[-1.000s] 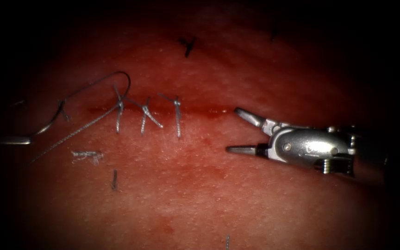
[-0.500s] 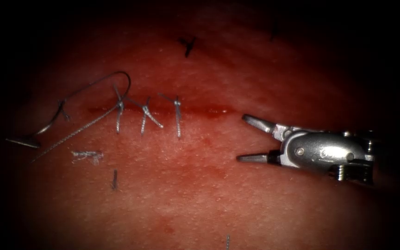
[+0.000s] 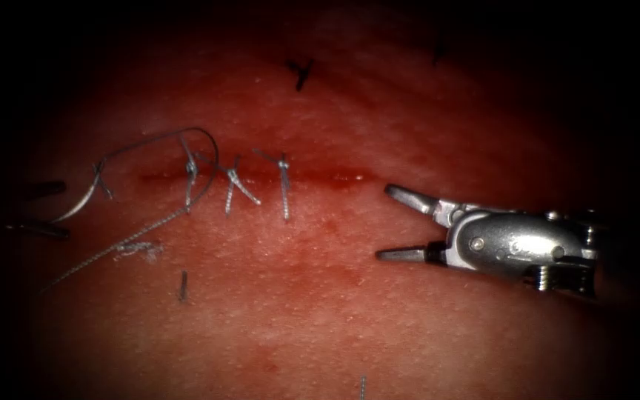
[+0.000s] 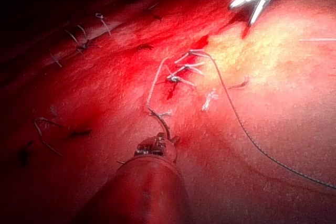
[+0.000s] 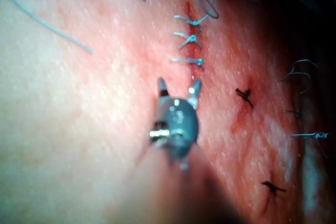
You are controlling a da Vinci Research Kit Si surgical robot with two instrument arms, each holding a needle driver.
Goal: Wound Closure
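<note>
Half a second ago the left claw (image 3: 44, 209) was pressed together on the wide end of the needle (image 3: 77, 201). Now its two dark jaws stand spread at the 9 o'clock edge of the endoscope view. The needle's end lies between them, just above the lower one, and looks unpinched. The needle curves from there towards 1 o'clock, left of the cut's (image 3: 261, 176) left end; I cannot tell whether its far end sits in the tissue (image 3: 379, 318).

The thread (image 3: 205, 152) has slackened. Its loop over the leftmost stitch (image 3: 190, 178) has sunk lower and swung towards 3 o'clock, and the long strand running off towards 8 o'clock has dropped, now crossing a frayed cut end of thread (image 3: 138, 250).

The right claw (image 3: 385, 222) has hardly shifted. It is spread wide with nothing in it, just at 4 o'clock of the cut's right end, above the tissue.

Two more stitches (image 3: 232, 184) (image 3: 284, 185) cross the cut to the right of the first. Red fluid (image 3: 342, 178) lies in the unstitched stretch by the cut's right end. Short dark thread ends sit at 12 o'clock (image 3: 301, 72) and 7 o'clock (image 3: 183, 287) of the stitched part.

In the left wrist view the needle (image 4: 160, 123) rises from the left claw (image 4: 157, 144) towards the stitches, and the right claw (image 4: 242, 14) is spread beyond them. The right wrist view has the right claw (image 5: 179, 85) open just short of the nearest stitch (image 5: 188, 60).
</note>
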